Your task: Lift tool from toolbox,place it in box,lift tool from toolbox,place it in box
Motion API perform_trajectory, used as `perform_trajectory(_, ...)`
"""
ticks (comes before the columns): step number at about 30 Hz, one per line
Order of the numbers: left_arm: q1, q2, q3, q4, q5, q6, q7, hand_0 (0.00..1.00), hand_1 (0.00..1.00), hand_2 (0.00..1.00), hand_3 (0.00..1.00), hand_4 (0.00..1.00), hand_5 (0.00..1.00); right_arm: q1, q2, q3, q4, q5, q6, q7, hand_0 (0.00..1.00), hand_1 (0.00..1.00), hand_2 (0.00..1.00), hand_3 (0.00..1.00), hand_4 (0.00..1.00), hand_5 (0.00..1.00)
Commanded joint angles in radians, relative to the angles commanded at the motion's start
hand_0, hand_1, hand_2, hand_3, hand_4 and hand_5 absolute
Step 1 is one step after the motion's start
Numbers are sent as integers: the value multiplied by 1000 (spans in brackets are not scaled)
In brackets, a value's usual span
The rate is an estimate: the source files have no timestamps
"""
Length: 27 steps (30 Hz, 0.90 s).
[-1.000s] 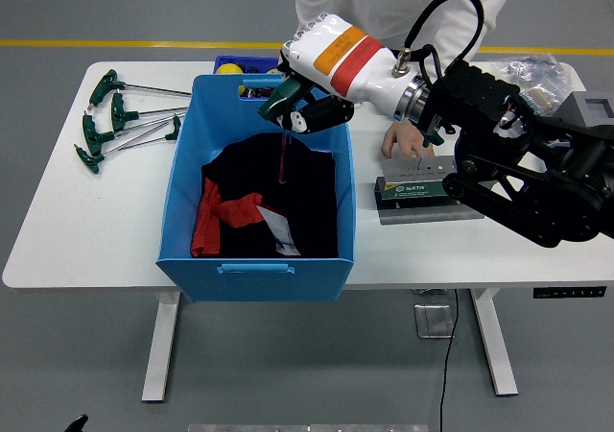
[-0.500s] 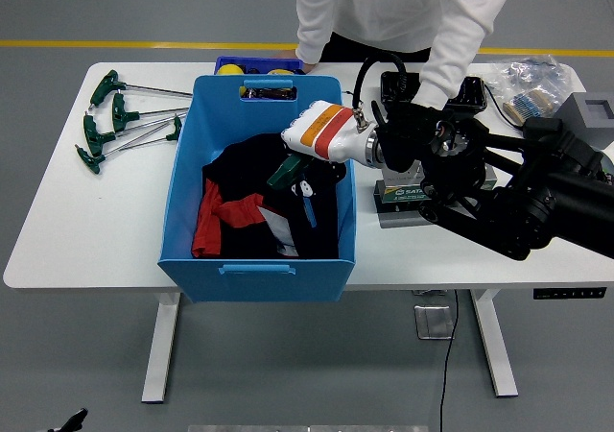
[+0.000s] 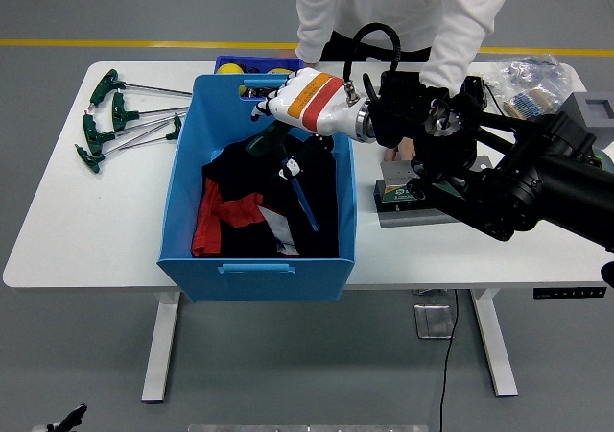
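Observation:
My right hand (image 3: 271,106), white with orange and red bands, hovers over the far part of the blue box (image 3: 182,197), fingers opening. Just below it a tool (image 3: 299,194) with a green handle and a blue shaft hangs from the hand above the black and red cloth (image 3: 230,206) inside the box. The grey toolbox (image 3: 422,202) with a green label sits right of the box, partly hidden by my black arm. A person at the far side rests a hand (image 3: 398,150) on the toolbox.
Several green T-handle wrenches (image 3: 115,115) lie at the table's left. A small blue bin (image 3: 245,66) with yellow items stands behind the box. A plastic bag (image 3: 528,75) and a grey device (image 3: 590,110) sit at the far right.
My right hand lowered the tool into the box and is letting it go. The tool is still at the hand, above the cloth.

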Motion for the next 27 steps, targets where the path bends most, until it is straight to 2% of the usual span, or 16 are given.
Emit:
perform_trajectory(9, 0, -1, -2, 1, 1, 1, -1, 753, 719, 751, 645, 687, 580, -5, -7, 15, -4, 2, 4, 0, 834, 827, 873, 866, 998, 703)
perform_trajectory(13, 2, -1, 2, 1, -7, 1, -3, 751, 716, 749, 643, 685, 579, -20, -27, 35, -12, 1, 11, 0, 837, 830, 872, 864, 998, 702)
perform_trajectory(20, 5, -2, 13, 2, -29, 2, -11, 751, 714, 746, 644, 684, 577, -57, -95, 82, -38, -8, 37, -8, 837, 818, 859, 852, 998, 704)
perform_trajectory(23, 7, -3, 12, 3, -31, 3, -12, 749, 710, 742, 643, 687, 579, -85, -114, 124, -51, -19, 71, -25, 823, 809, 842, 833, 998, 710)
perform_trajectory(27, 7, -5, 16, 3, -38, 2, -13, 749, 710, 742, 643, 687, 579, -131, -138, 193, -59, -50, 82, -34, 823, 809, 842, 833, 998, 710)
